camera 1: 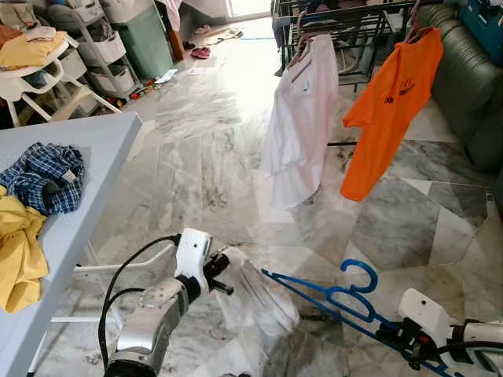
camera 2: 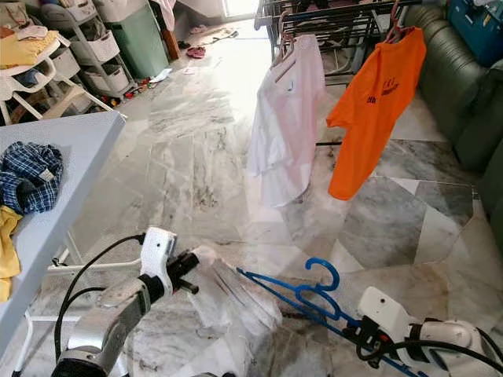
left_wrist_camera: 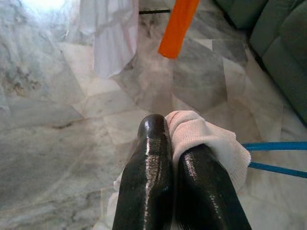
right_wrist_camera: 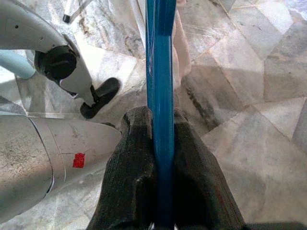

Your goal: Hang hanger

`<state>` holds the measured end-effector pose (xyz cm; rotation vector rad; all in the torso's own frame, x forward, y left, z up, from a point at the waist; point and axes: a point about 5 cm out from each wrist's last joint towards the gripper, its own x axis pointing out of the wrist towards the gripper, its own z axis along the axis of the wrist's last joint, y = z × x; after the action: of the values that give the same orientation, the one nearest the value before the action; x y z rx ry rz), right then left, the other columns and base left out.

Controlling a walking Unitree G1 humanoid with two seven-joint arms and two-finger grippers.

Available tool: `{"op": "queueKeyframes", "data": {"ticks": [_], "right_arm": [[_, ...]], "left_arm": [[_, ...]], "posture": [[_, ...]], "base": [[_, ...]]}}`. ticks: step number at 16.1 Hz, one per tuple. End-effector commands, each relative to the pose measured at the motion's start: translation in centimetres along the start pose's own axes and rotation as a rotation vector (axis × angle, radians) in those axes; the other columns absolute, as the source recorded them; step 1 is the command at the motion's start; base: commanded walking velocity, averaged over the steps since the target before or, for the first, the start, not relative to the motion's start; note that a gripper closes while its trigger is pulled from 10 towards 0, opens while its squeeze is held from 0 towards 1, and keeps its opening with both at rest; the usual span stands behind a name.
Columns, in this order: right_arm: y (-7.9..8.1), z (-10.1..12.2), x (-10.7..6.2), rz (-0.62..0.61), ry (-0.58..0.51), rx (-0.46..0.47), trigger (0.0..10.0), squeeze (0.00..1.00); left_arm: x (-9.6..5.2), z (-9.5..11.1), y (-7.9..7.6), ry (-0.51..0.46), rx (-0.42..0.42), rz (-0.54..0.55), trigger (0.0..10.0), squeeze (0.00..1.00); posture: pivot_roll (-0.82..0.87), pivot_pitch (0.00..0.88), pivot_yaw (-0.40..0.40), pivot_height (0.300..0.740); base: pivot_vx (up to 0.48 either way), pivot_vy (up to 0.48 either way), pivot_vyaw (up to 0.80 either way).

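A blue plastic hanger is held low over the marble floor, its hook pointing up. My right gripper is shut on its bar; the right wrist view has the blue bar running straight out between the black fingers. The hanger's far arm reaches toward a white garment. My left gripper is shut on that garment, and white cloth bunches over its fingers. Ahead stands a drying rack with a white shirt and an orange T-shirt hanging on it.
A grey table on my left carries a blue plaid shirt and a yellow cloth. A dark green sofa lines the right side. Storage shelves and a white chair stand at the back left. Open marble floor lies between me and the rack.
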<state>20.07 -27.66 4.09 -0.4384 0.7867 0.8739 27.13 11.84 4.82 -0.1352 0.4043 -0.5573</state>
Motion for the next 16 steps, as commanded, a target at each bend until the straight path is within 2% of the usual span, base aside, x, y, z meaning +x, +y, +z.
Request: {"op": "queueKeyframes", "data": {"ticks": [1, 4, 5, 8, 11, 13, 14, 15, 16], "right_arm": [[0.5, 0.2, 0.6, 0.039, -0.009, -0.011, 10.0, 0.0], [0.8, 0.0, 1.0, 0.052, -0.005, -0.004, 10.0, 0.0], [1.1, -0.1, 1.4, 0.057, -0.002, 0.002, 10.0, 0.0], [1.7, 0.5, 2.8, 0.057, -0.021, 0.003, 10.0, 0.0], [2.4, 1.1, 3.9, 0.05, -0.046, 0.0, 10.0, 0.0], [3.0, 1.8, 4.8, 0.022, -0.065, -0.027, 10.0, 0.0], [3.0, 2.0, 4.9, 0.016, -0.077, -0.034, 10.0, 0.0], [2.6, 2.7, 5.1, -0.028, -0.117, -0.03, 10.0, 0.0], [1.7, 4.1, 5.3, -0.107, -0.196, 0.002, 10.0, 0.0]], "left_arm": [[-0.4, 0.2, 0.5, -0.001, 0.028, 0.009, 10.0, 0.0], [-0.1, -0.6, 1.1, 0.023, 0.089, 0.045, 10.0, 0.0], [0.3, -1.6, 2.2, 0.051, 0.138, 0.124, 10.0, 0.0], [1.1, -2.2, 4.0, 0.087, 0.162, 0.303, 10.0, 0.0], [1.9, -0.5, 4.7, 0.051, 0.161, 0.349, 10.0, 0.0], [2.6, 2.0, 4.9, 0.033, 0.285, 0.285, 10.0, 0.0], [2.5, 2.4, 5.1, 0.032, 0.314, 0.269, 10.0, 0.0], [2.5, 3.1, 5.5, 0.031, 0.338, 0.235, 10.0, 0.0], [2.4, 4.0, 6.5, 0.016, 0.365, 0.257, 10.0, 0.0]], "posture": [[-0.16, 0.098, 0.175, 0.74], [-0.16, 0.096, 0.175, 0.74], [-0.16, 0.093, 0.175, 0.74], [-0.17, 0.088, 0.169, 0.74], [-0.18, 0.087, 0.171, 0.74], [-0.2, 0.077, 0.172, 0.74], [-0.2, 0.075, 0.172, 0.74], [-0.2, 0.064, 0.174, 0.74], [-0.21, 0.047, 0.175, 0.74]], "base": [[0.0, 0.0, 0.0], [0.0, 0.0, 0.0], [0.0, 0.0, 0.0], [0.0, 0.0, 0.0], [0.0, 0.0, 0.0], [0.0, 0.0, 0.0], [0.0, 0.0, 0.0], [0.0, 0.0, 0.0], [0.0, 0.0, 0.0]]}}
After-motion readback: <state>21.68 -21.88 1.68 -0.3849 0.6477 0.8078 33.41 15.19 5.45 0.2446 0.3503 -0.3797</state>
